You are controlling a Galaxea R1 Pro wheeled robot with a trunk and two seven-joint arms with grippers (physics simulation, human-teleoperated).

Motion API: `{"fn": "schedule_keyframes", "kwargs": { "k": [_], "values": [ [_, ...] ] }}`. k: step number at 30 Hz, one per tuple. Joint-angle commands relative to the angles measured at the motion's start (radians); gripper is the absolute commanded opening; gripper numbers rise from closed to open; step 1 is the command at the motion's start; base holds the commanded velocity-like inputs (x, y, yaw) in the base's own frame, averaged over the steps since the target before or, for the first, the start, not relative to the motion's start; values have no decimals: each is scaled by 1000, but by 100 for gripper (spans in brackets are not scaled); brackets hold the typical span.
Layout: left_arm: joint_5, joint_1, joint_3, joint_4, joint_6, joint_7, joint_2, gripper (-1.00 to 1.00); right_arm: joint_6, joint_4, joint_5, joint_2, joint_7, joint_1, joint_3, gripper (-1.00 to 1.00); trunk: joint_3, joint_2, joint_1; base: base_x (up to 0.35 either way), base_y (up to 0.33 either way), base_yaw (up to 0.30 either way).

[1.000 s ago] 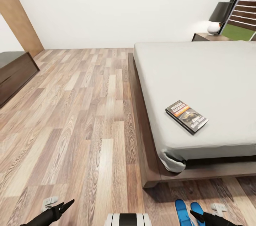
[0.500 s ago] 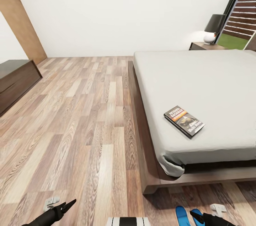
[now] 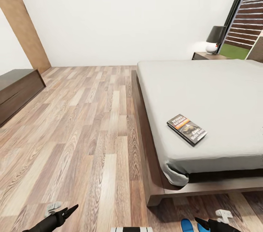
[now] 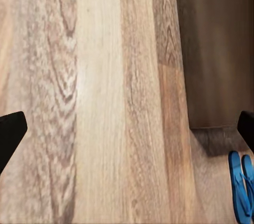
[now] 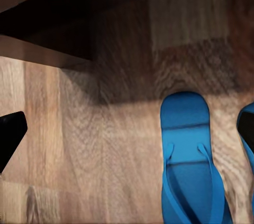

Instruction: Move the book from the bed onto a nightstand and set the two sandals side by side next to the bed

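- Head view: bed [image 3: 219, 89] takes the right half, pale mattress on a dark wood frame, near corner toward the robot.
- Book [image 3: 187, 129] lies flat on the mattress near the foot-end corner, cover up, turned at an angle to the bed edges.
- Nightstand [image 3: 208, 55] sits beyond the far side of the bed by the window, with a dark-shaded lamp [image 3: 214, 38] on top.
- Long low dark cabinet [image 3: 18, 91] against the wall at far left, well apart from the bed.
- Wood plank floor [image 3: 91, 133] between cabinet and bed.
- Left gripper [image 3: 65, 213] at the bottom edge, over bare floor. Left wrist view shows its 2 dark fingertips [image 4: 10, 131] wide apart, nothing between them, and the bed frame corner.
- Right gripper [image 3: 204, 223] at the bottom edge just past the bed's foot corner. Right wrist view: fingertips [image 5: 10, 129] spread apart, holding nothing, above the floor.
- 2 sandals [image 5: 190, 166] lie on the floor side by side, near the bed frame corner, heels toward the frame; 1 is cut off at the picture edge. Also seen as a blue pair in the left wrist view [image 4: 241, 189], and 2 blue tips in the head view [image 3: 187, 225] beside the right gripper.
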Motion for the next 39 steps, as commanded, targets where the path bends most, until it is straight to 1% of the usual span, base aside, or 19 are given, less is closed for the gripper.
{"fn": "schedule_keyframes", "kwargs": {
  "k": [1, 26, 30, 39],
  "values": [
    [-10, -1, 7, 1, -9, -2, 0, 100, 9, 4, 3, 1, 6, -1, -8, 100, 3, 0, -1, 0, 0, 0],
    [-10, -1, 7, 1, -9, -1, -1, 100, 8, 20, 4, 1, 6, 0, -8, 100, 100, 6, -12, 0, 0, 0],
    [-10, -1, 7, 1, -9, 18, -1, 100, 9, 21, 5, 1, 6, -1, -8, 100, 115, 7, -14, 0, 0, 0],
    [-10, -1, 7, 1, -9, 24, -1, 100, 8, 21, 5, 1, 7, -1, -8, 100, 150, 9, -18, 0, 0, 0]
  ]
}}
